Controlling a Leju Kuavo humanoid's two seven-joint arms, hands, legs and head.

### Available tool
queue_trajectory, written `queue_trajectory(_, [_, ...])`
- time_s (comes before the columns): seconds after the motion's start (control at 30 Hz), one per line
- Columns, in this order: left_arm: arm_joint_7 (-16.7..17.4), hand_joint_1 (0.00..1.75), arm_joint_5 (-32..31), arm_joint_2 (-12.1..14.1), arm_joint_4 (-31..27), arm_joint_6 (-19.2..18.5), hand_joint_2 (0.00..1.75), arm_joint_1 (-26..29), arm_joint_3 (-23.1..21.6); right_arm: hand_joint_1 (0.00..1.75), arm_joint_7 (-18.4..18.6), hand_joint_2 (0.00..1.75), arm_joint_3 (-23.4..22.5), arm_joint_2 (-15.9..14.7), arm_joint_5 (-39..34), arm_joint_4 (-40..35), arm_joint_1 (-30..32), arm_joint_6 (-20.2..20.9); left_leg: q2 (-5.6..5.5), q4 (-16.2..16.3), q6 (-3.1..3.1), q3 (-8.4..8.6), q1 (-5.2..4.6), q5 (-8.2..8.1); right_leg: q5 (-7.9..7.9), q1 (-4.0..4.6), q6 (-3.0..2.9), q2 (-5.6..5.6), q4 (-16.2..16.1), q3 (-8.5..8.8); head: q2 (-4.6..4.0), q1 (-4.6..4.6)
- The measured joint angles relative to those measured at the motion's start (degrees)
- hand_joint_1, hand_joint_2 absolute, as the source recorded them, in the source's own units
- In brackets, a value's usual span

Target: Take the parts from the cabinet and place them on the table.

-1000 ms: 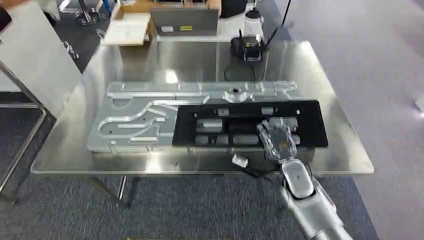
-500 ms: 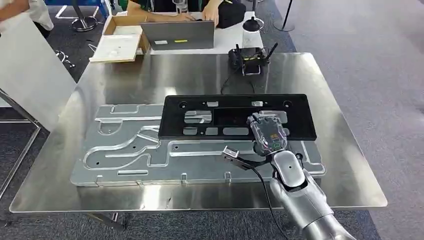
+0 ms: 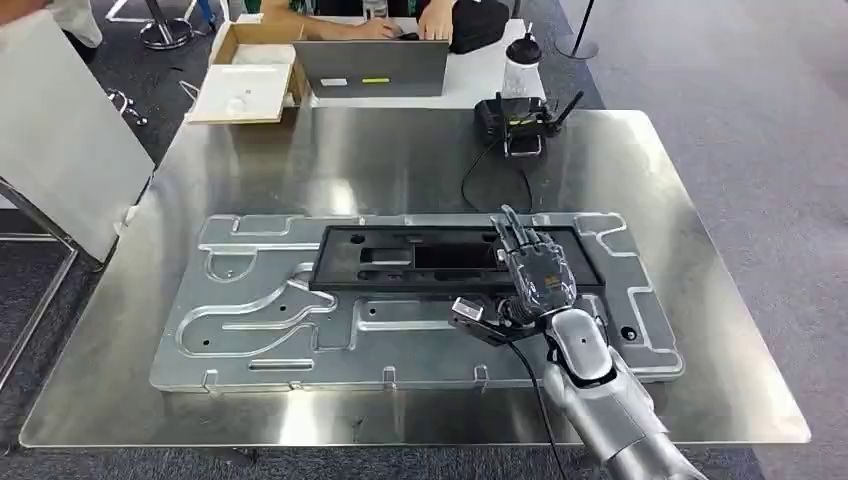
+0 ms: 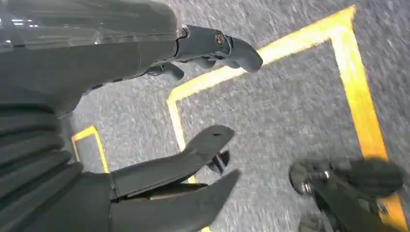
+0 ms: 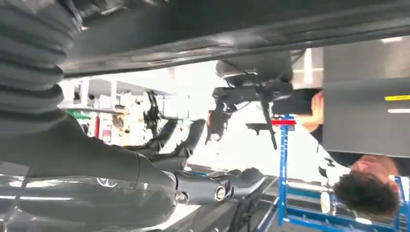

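Writing that can be read is not found on any surface: a yellow strip and a white sticker are seen on the back of the grey laptop (image 3: pixel 371 68), but their text is too small to be made out.

A black plastic frame (image 3: pixel 400 258) is laid flat on a large silver metal panel (image 3: pixel 300 320), and this panel is laid on the steel table (image 3: pixel 330 160). The right hand (image 3: pixel 535 268) is held open above the right end of the black frame, with its fingers stretched forward over the frame's edge. The frame is not grasped. In the right wrist view the dark fingers (image 5: pixel 220 186) are seen close under a dark surface.

The left hand (image 4: pixel 159 125) is seen in the left wrist view above grey carpet with yellow floor lines (image 4: pixel 348 87). Its fingers are spread apart and nothing is held between them.

At the far edge of the table a black device with antennas (image 3: pixel 515 122) is placed, and a cable is led from it toward the panel. Behind it a white bottle (image 3: pixel 520 62), a black bag (image 3: pixel 478 22) and an open cardboard box (image 3: pixel 248 70) are seen beside the laptop. A person's hands (image 3: pixel 436 20) are rested behind the laptop.
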Motion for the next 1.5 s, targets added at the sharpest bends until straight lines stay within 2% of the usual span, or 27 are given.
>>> queue_trajectory(0.1, [0.02, 0.00, 0.13, -0.02, 0.00, -0.37, 0.00, 0.03, 0.06, 0.00, -0.28, 0.00, -0.85, -0.20, -0.41, 0.11, 0.85, -0.52, 0.07, -0.54, -1.00, 0.09, 0.44, 0.38, 0.29, 0.29, -0.41, 0.10, -0.37, 0.10, 0.00, 0.00])
queue_trajectory(0.13, [0.02, 0.00, 0.15, 0.11, 0.00, -0.39, 0.00, 0.03, 0.11, 0.00, -0.31, 0.00, -1.05, -0.20, -0.57, 0.11, 1.09, -0.55, 0.05, -0.50, -1.30, 0.08, -0.01, 0.16, 1.03, -0.64, -0.66, -0.03, -1.59, 0.44, 0.00, 0.06])
queue_trajectory(0.2, [0.00, 0.00, 0.15, 0.11, 0.00, -0.46, 0.00, 0.05, 0.13, 0.00, -0.35, 0.00, -1.36, -0.26, -0.68, 0.13, 1.20, -0.68, 0.14, 3.05, -1.89, -1.30, 0.42, -3.88, 1.91, -0.74, -1.18, -0.23, -2.22, 0.25, 0.00, 0.00])
queue_trajectory(0.27, [0.00, 0.00, 0.15, 0.11, 0.02, -0.48, 0.00, 0.11, 0.13, 0.00, -0.35, 0.00, -1.55, -0.26, -0.72, 0.24, 1.62, -0.74, 0.18, 11.91, -2.43, -4.36, 0.89, -9.09, 2.28, -0.69, -1.10, -0.31, -2.05, -0.59, 0.02, 0.00])
queue_trajectory(0.3, [0.00, 0.00, 0.15, 0.11, 0.02, -0.48, 0.00, 0.11, 0.13, 0.00, -0.37, 0.00, -1.57, -0.28, -0.72, 0.33, 1.90, -0.74, 0.18, 14.96, -2.68, -5.19, 1.00, -10.41, 2.54, -0.69, -1.02, -0.38, -1.92, -1.05, 0.00, -0.02])
queue_trajectory(0.37, [0.02, 0.00, 0.15, 0.13, 0.00, -0.48, 0.00, 0.09, 0.13, 0.00, -0.37, 0.00, -1.57, -0.28, -0.72, 0.39, 2.32, -0.74, 0.20, 13.42, -3.05, -3.10, 1.25, -9.29, 3.04, -0.88, -0.64, -0.39, -1.37, -2.16, 0.00, -0.02])
queue_trajectory(0.43, [0.00, 0.00, 0.15, 0.22, 0.00, -0.48, 0.00, 0.05, 0.13, 0.00, -0.37, 0.00, -1.68, -0.28, -0.72, 0.39, 2.35, -0.76, 0.20, 3.26, -3.25, 3.64, 1.54, -5.65, 3.37, -1.16, -0.17, -0.31, -0.31, -3.38, 0.00, -0.02])
queue_trajectory(0.47, [0.00, 0.00, 0.15, 0.22, 0.00, -0.48, 0.00, -0.16, 0.13, 0.00, -0.39, 0.00, -1.75, -0.31, -0.72, 0.37, 2.35, -0.78, 0.18, -0.47, -3.03, 5.38, 1.63, -6.23, 3.55, -1.21, 0.14, -0.32, 0.36, -3.88, 0.00, 0.00])
queue_trajectory(0.63, [0.02, 0.00, 0.50, 0.15, 0.02, -1.05, 0.00, -0.05, 0.24, 0.00, -0.74, 0.00, -2.25, -0.52, -0.74, 0.13, 2.70, -0.65, 0.12, -0.37, -0.63, 4.26, 1.03, -3.65, 5.12, -1.14, 2.15, -0.01, -0.17, -4.00, 0.02, 0.02])
queue_trajectory(0.7, [0.09, 0.00, 0.50, 0.15, 0.02, -1.27, 0.00, -0.26, 0.37, 0.00, -0.98, 0.00, -2.56, -0.66, -0.76, -0.04, 2.90, -0.07, 0.46, -0.44, 0.44, 3.35, 1.24, -2.46, 0.03, -1.37, 2.45, -0.12, 3.13, -5.55, 0.02, 0.07])
queue_trajectory(0.77, [0.09, 0.00, 0.50, 0.15, 0.02, -1.35, 0.00, -0.15, 0.44, 0.00, -1.20, 0.00, -2.62, -0.68, -0.70, -0.28, 2.92, 0.42, 0.52, -0.39, 0.56, 1.82, 1.13, -1.35, -6.28, -1.46, 2.83, -0.15, 11.76, -8.17, 0.00, 0.04])
queue_trajectory(0.8, [0.09, 0.00, 0.50, 0.18, 0.02, -1.40, 0.00, -0.16, 0.46, 0.00, -1.22, 0.00, -2.62, -0.68, -0.68, -0.28, 3.06, 0.53, 0.54, -0.36, 0.56, 0.99, 1.03, -0.78, -8.09, -1.45, 2.91, -0.15, 15.96, -9.05, 0.00, 0.02])
queue_trajectory(0.87, [0.09, 0.00, 0.50, 0.15, 0.02, -1.44, 0.00, -0.16, 0.50, 0.00, -1.24, 0.00, -2.62, -0.68, -0.50, -0.28, 3.37, 0.57, 0.54, -0.28, 0.46, -0.37, 0.86, 0.20, -7.06, -1.42, 2.69, -0.15, 16.65, -7.17, 0.00, 0.02])
queue_trajectory(0.93, [0.07, 0.00, 0.50, 0.15, 0.02, -1.49, 0.00, -0.17, 0.55, 0.00, -1.18, 0.00, -2.62, -0.68, 0.07, -0.33, 3.36, 0.35, 0.51, -0.28, 0.24, -1.41, 0.65, 1.09, -3.83, -1.18, 1.86, -0.14, 8.46, -0.66, 0.00, 0.02])
queue_trajectory(0.97, [0.00, 0.00, 0.57, 0.09, 0.02, -1.53, 0.00, -0.26, 0.55, 0.00, -1.07, 0.00, -2.62, -0.68, 0.68, -0.53, 3.32, 0.04, 0.51, -0.25, 0.14, -1.63, 0.68, 1.53, -3.34, -0.79, 1.18, -0.10, 2.90, 3.53, 0.00, 0.04])
queue_trajectory(1.0, [0.00, 0.00, 0.61, -0.15, 0.02, -1.53, 0.00, -0.13, 0.55, 0.00, -0.89, 0.00, -2.62, -0.68, 1.47, -1.03, 3.32, -0.37, 0.47, -0.22, -0.28, -1.91, 0.47, 1.87, -4.94, -0.29, 0.51, -0.14, -1.43, 6.20, 0.00, 0.00])
queue_trajectory(1.03, [-0.04, 0.00, 0.65, -0.15, 0.02, -1.53, 0.00, -0.10, 0.57, 0.00, -0.70, 1.75, -2.56, -0.61, 2.44, -1.51, 3.42, -1.42, 0.52, -0.52, -0.72, -1.72, 0.66, 2.31, -3.95, -0.17, 0.79, -0.37, -1.17, 5.90, 0.02, -0.02])
queue_trajectory(1.13, [-0.05, 0.00, 0.74, -0.13, 0.02, -1.49, 0.00, 0.01, 0.61, 0.00, -0.67, 1.75, -2.14, -0.46, 5.09, -2.99, 3.87, -3.01, 0.41, -1.23, -1.96, -1.88, 0.72, 3.79, -2.70, 0.10, -0.16, -0.33, -2.02, 5.20, 0.00, 0.07])
queue_trajectory(1.17, [0.00, 0.00, 0.79, -0.09, 0.02, -1.49, 0.00, -0.07, 0.66, 0.00, -0.74, 1.75, -1.72, -0.24, 6.06, -3.85, 4.04, -3.74, 0.40, -0.52, -2.10, -2.28, 0.94, 2.87, -1.69, -0.51, -0.42, -0.89, -2.69, 4.82, 0.02, 0.02])
queue_trajectory(1.23, [0.11, 0.00, 0.94, -0.11, 0.02, -1.40, 0.00, 0.03, 0.68, 0.00, -0.87, 1.75, -0.56, 0.26, 8.44, -6.52, 4.46, -4.55, 0.41, 4.38, -2.70, -3.88, 1.01, -4.39, -0.21, -0.49, -1.44, -0.63, -3.00, 3.16, 0.02, -0.13])
queue_trajectory(1.27, [0.11, 0.00, 1.09, -0.11, 0.02, -1.40, 0.00, 0.05, 0.70, 0.00, -0.96, 1.75, 0.11, 0.64, 9.29, -7.70, 4.76, -4.92, 0.41, 8.23, -2.93, -4.56, 1.06, -7.64, 0.37, -0.46, -1.41, -0.60, -2.89, 2.34, 0.00, -0.15])
queue_trajectory(1.3, [0.13, 0.00, 1.16, -0.11, 0.02, -1.38, 0.00, 0.00, 0.74, 0.00, -1.18, 1.75, 0.94, 0.85, 10.79, -9.72, 5.11, -5.09, 0.41, 12.28, -3.16, -5.13, 1.06, -9.89, 0.98, -0.39, -1.41, -0.66, -2.74, 1.42, 0.00, -0.13])
queue_trajectory(1.33, [0.13, 0.00, 1.16, -0.11, 0.02, -1.33, 0.00, -0.09, 0.81, 0.00, -1.25, 1.75, 1.69, 0.92, 11.83, -10.96, 5.31, -5.25, 0.41, 15.27, -3.34, -5.30, 1.06, -10.47, 1.56, -0.34, -1.37, -0.75, -2.45, 0.59, 0.00, -0.15])
queue_trajectory(1.37, [0.20, 0.00, 1.18, -0.11, 0.02, -1.31, 0.00, -0.16, 0.92, 0.00, -1.31, 1.75, 2.45, 1.03, 12.70, -12.03, 5.39, -5.42, 0.42, 16.35, -3.46, -4.52, 1.06, -8.88, 2.16, -0.34, -1.27, -0.80, -2.12, -0.64, 0.00, -0.15])
queue_trajectory(1.43, [0.26, 0.00, 1.20, -0.09, 0.02, -1.25, 0.00, -0.19, 1.01, 0.00, -1.22, 1.75, 4.07, 1.25, 13.80, -14.48, 5.70, -5.51, 0.42, 11.77, -3.46, 0.04, 1.06, -4.30, 3.12, -0.42, -0.94, -0.97, -1.24, -2.79, 0.02, -0.15])
queue_trajectory(1.47, [0.26, 0.00, 1.24, -0.09, 0.02, -1.14, 0.00, -0.17, 1.05, 0.00, -0.96, 1.75, 5.87, 1.20, 14.18, -16.90, 5.64, -5.51, 0.46, 7.00, -3.32, 3.75, 1.07, -3.58, 3.56, -0.44, -0.77, -0.95, -0.60, -3.82, 0.00, -0.15])
queue_trajectory(1.5, [0.26, 0.00, 1.24, -0.09, 0.02, -1.14, 0.00, -0.23, 1.07, 0.00, -0.59, 1.75, 7.24, 1.22, 14.34, -18.39, 5.49, -5.51, 0.43, 2.17, -3.12, 6.85, 1.03, -5.91, 3.81, -0.36, -0.52, -0.92, -0.02, -4.51, 0.02, -0.18])
